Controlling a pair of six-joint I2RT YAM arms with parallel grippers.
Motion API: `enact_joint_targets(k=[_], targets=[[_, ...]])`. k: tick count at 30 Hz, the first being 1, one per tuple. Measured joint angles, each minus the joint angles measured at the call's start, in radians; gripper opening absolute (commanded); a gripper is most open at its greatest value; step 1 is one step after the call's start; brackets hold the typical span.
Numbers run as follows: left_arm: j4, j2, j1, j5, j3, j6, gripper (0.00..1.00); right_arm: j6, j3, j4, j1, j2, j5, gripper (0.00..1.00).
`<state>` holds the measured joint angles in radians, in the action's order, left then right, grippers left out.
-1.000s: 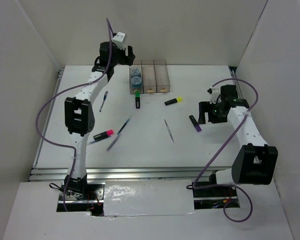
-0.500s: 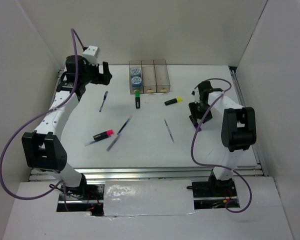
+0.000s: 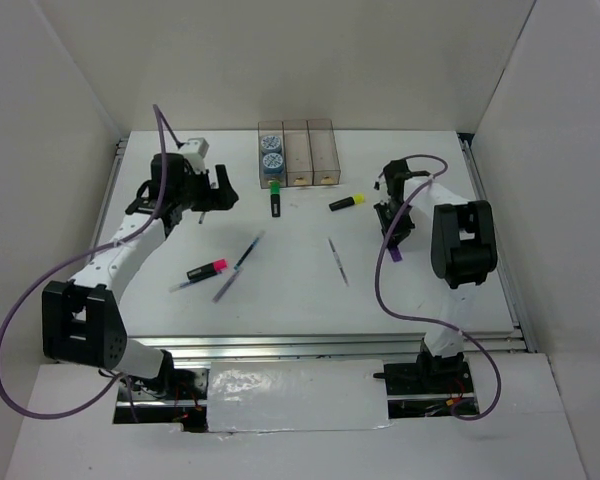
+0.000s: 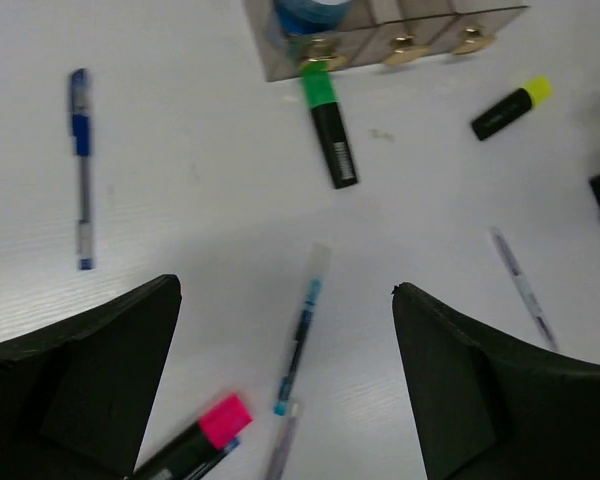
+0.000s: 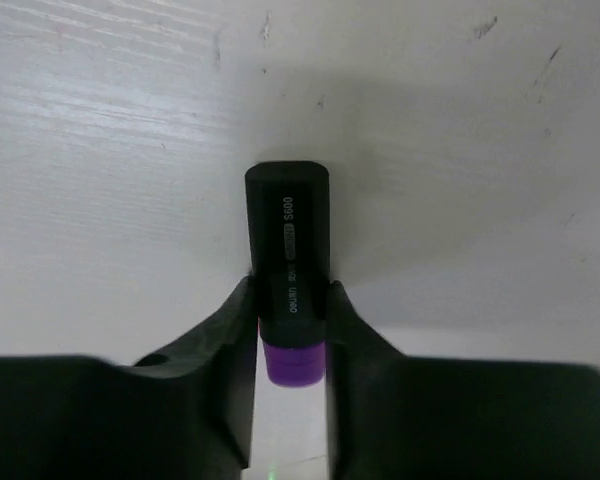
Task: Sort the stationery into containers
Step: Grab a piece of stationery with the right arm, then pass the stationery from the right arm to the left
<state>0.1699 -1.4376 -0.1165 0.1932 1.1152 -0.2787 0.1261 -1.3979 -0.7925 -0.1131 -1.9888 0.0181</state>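
The purple highlighter [image 5: 288, 230] lies flat on the table, and my right gripper [image 5: 290, 290] is shut on it with both fingers pressing its black body just above the purple cap. In the top view the right gripper [image 3: 392, 228] is at the table's right side. My left gripper [image 3: 222, 190] hangs open and empty above the table, left of the green highlighter [image 3: 275, 198]. Below its jaws lie a thin pen [image 4: 302, 330] and the pink highlighter [image 4: 195, 440]. The containers [image 3: 310, 150] stand at the back, with two tape rolls [image 3: 271, 151] in the left box.
A yellow highlighter [image 3: 347, 202] lies right of the green one. One more pen [image 3: 338, 260] lies mid-table, another [image 4: 80, 170] far left, and a third [image 3: 225, 286] by the pink highlighter. White walls close in the table's left, right and back sides.
The right gripper has come down over the purple highlighter and closed on it. The left arm has swung away from the containers, left and then down over the table, its jaws opening fully.
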Motion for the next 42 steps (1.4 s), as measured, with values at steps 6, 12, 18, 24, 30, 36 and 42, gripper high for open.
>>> enact_joint_targets(k=[6,12,18,24,30,36,42], targets=[[-0.073,-0.002,-0.152,0.04,-0.025,-0.096,0.97,0.0,-0.051,-0.029,-0.008,-0.013,-0.064,0.0],[-0.085,-0.069,-0.341,0.043,0.023,-0.151,0.95,-0.114,-0.054,-0.026,-0.045,0.097,-0.256,0.0],[-0.065,-0.172,-0.513,0.051,0.158,-0.181,0.92,-0.305,-0.017,0.073,-0.194,0.377,-0.341,0.0],[-0.058,-0.231,-0.536,0.061,0.236,-0.225,0.89,-0.489,-0.042,0.087,-0.223,0.412,-0.323,0.0],[-0.045,-0.262,-0.537,0.063,0.256,-0.224,0.82,-0.599,-0.04,0.095,-0.27,0.412,-0.314,0.0],[-0.059,-0.288,-0.559,0.074,0.263,-0.228,0.57,-0.669,-0.04,0.096,-0.23,0.412,-0.402,0.0],[-0.055,-0.292,-0.565,0.09,0.29,-0.224,0.19,-0.694,-0.019,0.139,-0.201,0.416,-0.472,0.2]])
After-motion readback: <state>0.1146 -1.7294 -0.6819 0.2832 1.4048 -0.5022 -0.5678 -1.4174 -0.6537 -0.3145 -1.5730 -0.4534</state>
